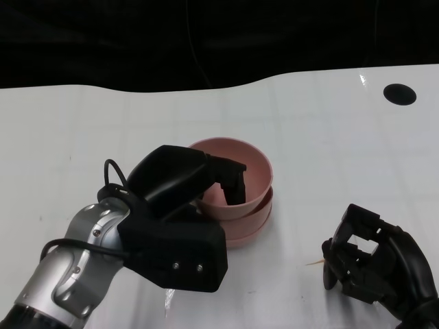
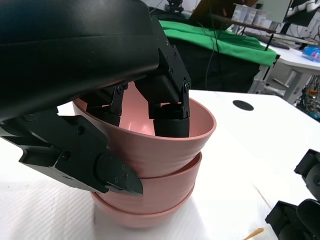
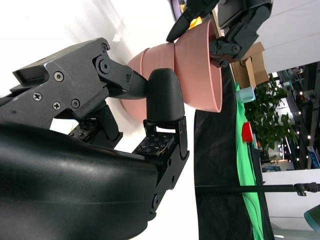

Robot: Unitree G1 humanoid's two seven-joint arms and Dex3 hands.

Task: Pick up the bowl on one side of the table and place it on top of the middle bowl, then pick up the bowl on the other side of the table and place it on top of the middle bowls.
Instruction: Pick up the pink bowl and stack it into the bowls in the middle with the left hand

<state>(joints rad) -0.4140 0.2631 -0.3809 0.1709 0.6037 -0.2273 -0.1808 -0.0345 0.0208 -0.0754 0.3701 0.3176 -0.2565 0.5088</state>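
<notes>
Pink bowls, 3 of them, sit stacked mid-tabletop (image 1: 329,137); the left hand (image 1: 185,185) grips the top bowl (image 1: 250,171) by its rim. Next: let go. The right hand (image 1: 367,264) rests empty, fingers closed.

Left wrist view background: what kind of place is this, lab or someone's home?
Most likely a lab or workshop, not a home. Behind the white table stands a bench draped in green cloth, with cables hanging over it, and another white desk holding equipment. The right wrist view adds a cardboard box.
</notes>
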